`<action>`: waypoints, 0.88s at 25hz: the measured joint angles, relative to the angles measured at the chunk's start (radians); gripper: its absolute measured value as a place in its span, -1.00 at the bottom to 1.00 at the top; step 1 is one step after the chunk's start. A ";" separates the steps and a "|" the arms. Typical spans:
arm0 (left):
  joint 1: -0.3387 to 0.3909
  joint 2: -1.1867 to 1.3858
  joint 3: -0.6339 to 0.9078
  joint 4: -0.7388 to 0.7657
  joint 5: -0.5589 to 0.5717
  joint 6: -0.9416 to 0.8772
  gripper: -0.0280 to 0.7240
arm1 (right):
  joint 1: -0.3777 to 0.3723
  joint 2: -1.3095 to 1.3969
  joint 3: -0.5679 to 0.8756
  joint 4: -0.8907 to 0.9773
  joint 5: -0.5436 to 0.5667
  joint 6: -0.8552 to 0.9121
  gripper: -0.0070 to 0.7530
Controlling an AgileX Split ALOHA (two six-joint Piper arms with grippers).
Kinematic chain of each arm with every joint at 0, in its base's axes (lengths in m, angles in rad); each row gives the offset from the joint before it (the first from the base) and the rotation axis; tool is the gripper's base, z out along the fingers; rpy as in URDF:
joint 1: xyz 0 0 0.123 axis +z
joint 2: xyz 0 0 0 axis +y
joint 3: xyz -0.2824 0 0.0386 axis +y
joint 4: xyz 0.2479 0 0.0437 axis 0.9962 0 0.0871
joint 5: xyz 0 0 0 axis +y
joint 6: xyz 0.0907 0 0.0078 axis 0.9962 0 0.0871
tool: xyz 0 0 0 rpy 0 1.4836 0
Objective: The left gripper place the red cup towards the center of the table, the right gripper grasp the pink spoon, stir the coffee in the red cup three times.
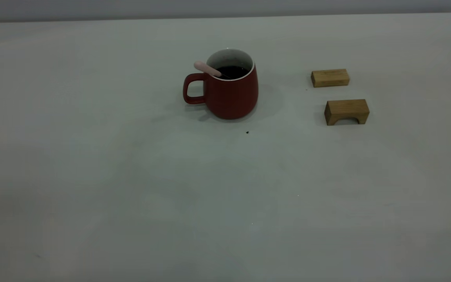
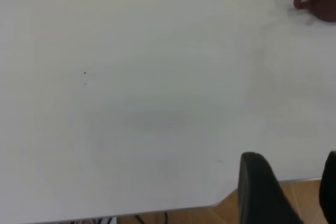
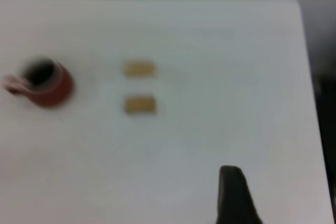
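Spoon (image 1: 207,69) is leaning in the red cup (image 1: 229,94), its pale pink rounded handle poking up and out over the rim on the cup's handle side, its long axis slanting down into the coffee (image 1: 232,71), where the bowl is sitting hidden. The cup is standing upright on the table (image 1: 131,188), dark red outside, white inside, wider at the base than at the rim, its loop handle pointing away from the two wooden blocks. Those blocks are lying well apart from the cup: a flat block (image 1: 330,77) and an arched block (image 1: 346,111). A tiny black speck (image 1: 247,132) is sitting just in front of the cup. The left end effector (image 2: 286,192) is hovering over the table edge far from the cup, fingers apart. The right end effector (image 3: 233,195) is showing one dark finger only; it is open.
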 joint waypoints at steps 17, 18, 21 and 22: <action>0.000 0.000 0.000 0.000 0.000 0.000 0.01 | -0.051 -0.603 0.594 0.028 -0.121 -0.054 0.34; 0.000 0.000 0.000 0.000 0.000 0.000 0.01 | -0.051 -0.613 0.597 0.028 -0.114 -0.060 0.34; 0.000 0.000 0.000 0.000 0.000 0.000 0.01 | -0.051 -0.615 0.598 0.046 -0.112 -0.066 0.34; 0.000 0.000 0.000 0.000 0.000 0.000 0.01 | -0.051 -0.616 0.598 0.046 -0.112 -0.067 0.34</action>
